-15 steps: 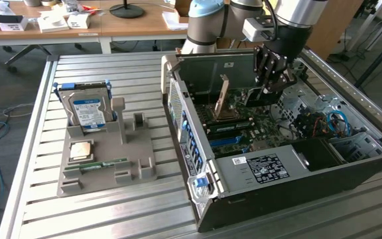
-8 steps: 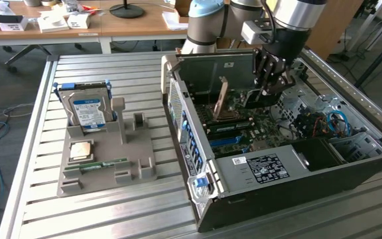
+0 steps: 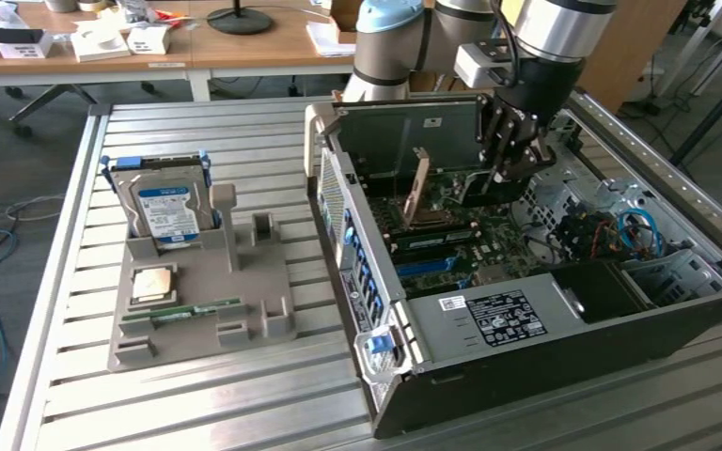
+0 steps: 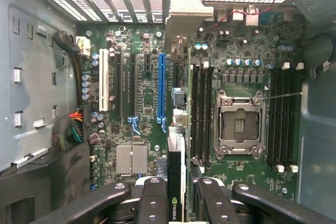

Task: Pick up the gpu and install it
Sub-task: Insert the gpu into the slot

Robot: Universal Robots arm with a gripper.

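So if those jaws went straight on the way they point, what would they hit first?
The gpu they grip leads, so it would likely meet the motherboard first, beside the blue slot; depth is unclear.

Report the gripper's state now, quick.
Gripper: closed, holding the gpu over the motherboard.

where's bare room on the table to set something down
Bare slats of the table on the camera's side of the gray holder, and beyond the hard drive. Tight between holder and computer case; crowded inside it around the gripper with the gpu.
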